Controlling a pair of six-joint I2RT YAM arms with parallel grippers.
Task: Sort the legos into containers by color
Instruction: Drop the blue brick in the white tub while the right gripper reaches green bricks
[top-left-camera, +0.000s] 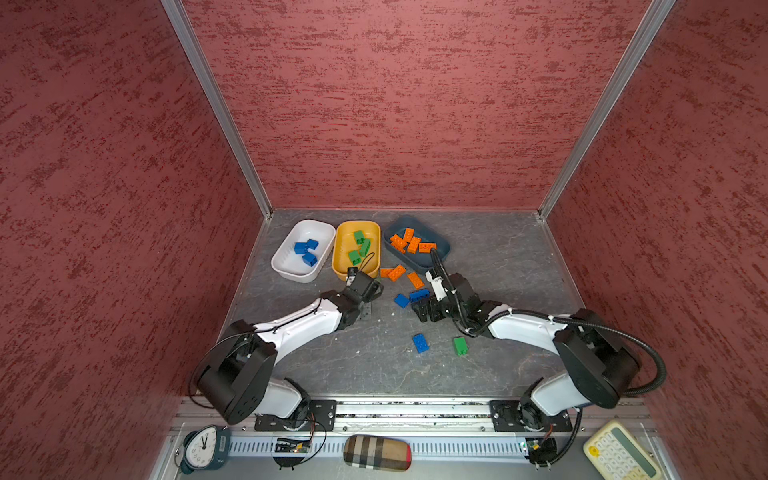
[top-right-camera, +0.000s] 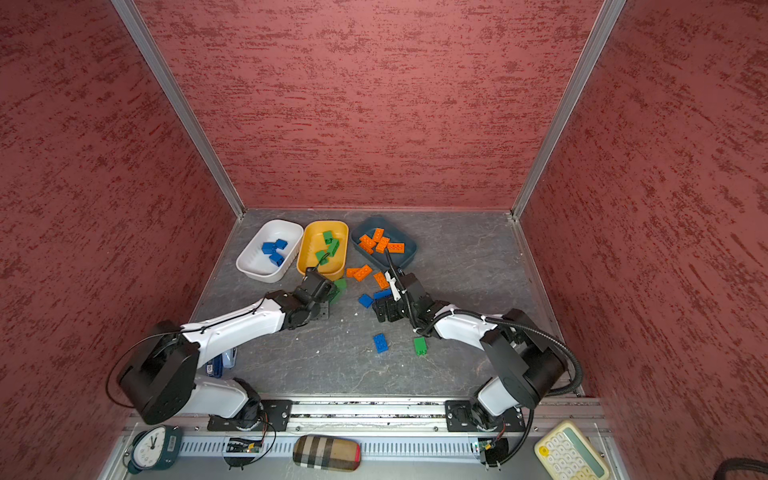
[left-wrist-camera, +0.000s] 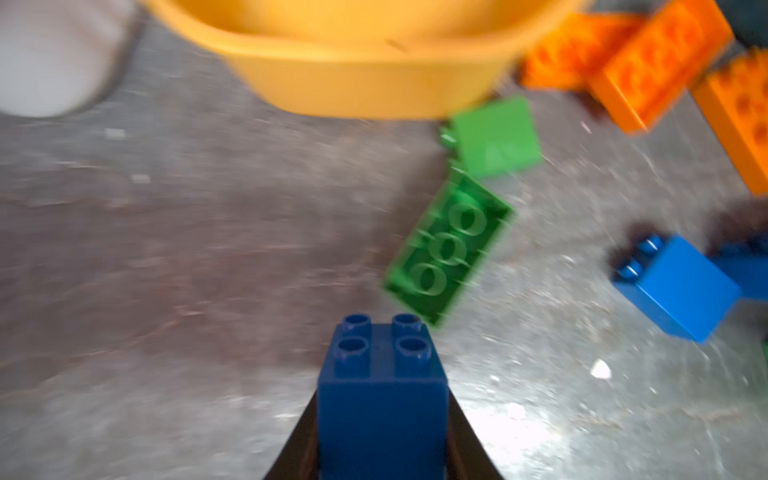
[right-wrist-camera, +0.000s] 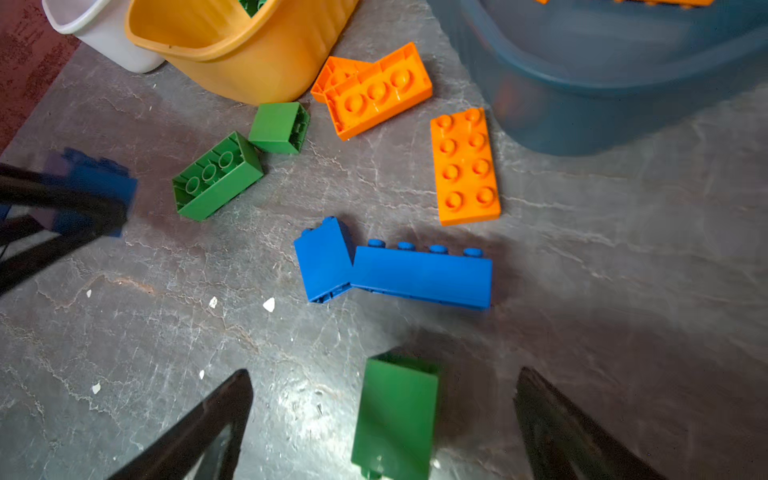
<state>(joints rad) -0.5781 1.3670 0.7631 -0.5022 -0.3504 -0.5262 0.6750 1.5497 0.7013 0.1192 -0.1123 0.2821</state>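
Observation:
My left gripper (left-wrist-camera: 382, 415) is shut on a dark blue 2x2 lego (left-wrist-camera: 380, 365), held above the floor just in front of the yellow tub (top-left-camera: 345, 232). Two green legos (left-wrist-camera: 449, 245) lie close beside it. My right gripper (right-wrist-camera: 384, 374) stands open, and a green lego (right-wrist-camera: 395, 419) lies between its fingers, ungripped. Loose orange legos (top-left-camera: 397, 272), blue legos (top-left-camera: 419, 294) and another green one (top-left-camera: 460, 345) lie on the floor. The white tub (top-left-camera: 286, 266) holds blue legos, the yellow tub green ones, and the teal tub (top-left-camera: 440, 253) orange ones.
Red walls close in the grey floor on three sides. At the front runs a metal rail (top-left-camera: 415, 409), with a clock (top-left-camera: 203, 449), a checked case (top-left-camera: 376, 453) and a calculator (top-left-camera: 619, 453) beyond it. Both arms reach in from the front corners.

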